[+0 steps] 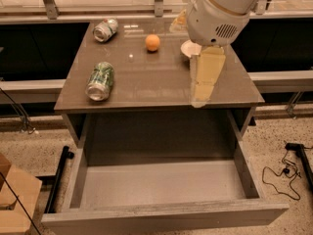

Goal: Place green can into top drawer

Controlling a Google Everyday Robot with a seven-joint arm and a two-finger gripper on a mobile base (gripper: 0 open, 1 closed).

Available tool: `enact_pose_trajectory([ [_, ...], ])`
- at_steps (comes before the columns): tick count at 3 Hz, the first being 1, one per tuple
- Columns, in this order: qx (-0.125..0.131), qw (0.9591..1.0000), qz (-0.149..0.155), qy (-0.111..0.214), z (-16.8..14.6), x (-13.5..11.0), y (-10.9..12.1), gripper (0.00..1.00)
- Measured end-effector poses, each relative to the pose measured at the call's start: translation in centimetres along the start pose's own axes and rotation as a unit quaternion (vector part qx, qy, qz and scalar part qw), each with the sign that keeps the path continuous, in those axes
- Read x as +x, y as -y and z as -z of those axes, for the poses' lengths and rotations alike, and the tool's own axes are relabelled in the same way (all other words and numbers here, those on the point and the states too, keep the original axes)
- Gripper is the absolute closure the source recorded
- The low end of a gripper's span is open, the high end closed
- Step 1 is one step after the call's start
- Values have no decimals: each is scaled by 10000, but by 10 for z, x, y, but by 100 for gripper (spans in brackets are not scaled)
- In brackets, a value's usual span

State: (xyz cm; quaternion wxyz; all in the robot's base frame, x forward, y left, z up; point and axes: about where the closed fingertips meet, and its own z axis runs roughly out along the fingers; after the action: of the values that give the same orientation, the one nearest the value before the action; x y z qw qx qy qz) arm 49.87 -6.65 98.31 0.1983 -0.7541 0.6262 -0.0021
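**While the drawer stands open, the can lies on the table**

The gripper (202, 91) is in plain view, a pale cream, blocky piece hanging over the table's right front part, and it is fully open. It holds nothing visible. Above it sits the arm (222, 11), a smooth white rounded housing with a small vent grille, cut off by the top edge.

The green can (100, 81) lies on its side on the left front of the table (146, 84), silver end toward the camera, well apart from the gripper. The tabletop is glossy grey-brown.

The top drawer (161, 215) is pulled out, with a matte grey inside and a pale weathered front.

At the back lie a silver can (105, 30) and a round orange fruit (152, 42). A white bowl (187, 48) is mostly hidden behind the arm.
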Motion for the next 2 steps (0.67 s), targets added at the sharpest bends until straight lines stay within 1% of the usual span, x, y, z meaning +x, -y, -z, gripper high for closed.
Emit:
enact_pose_trajectory([
  [1,33,9991,389,143,-8,-23,11,0],
  [2,150,9922,1123,527,-31,-73,45,0],
])
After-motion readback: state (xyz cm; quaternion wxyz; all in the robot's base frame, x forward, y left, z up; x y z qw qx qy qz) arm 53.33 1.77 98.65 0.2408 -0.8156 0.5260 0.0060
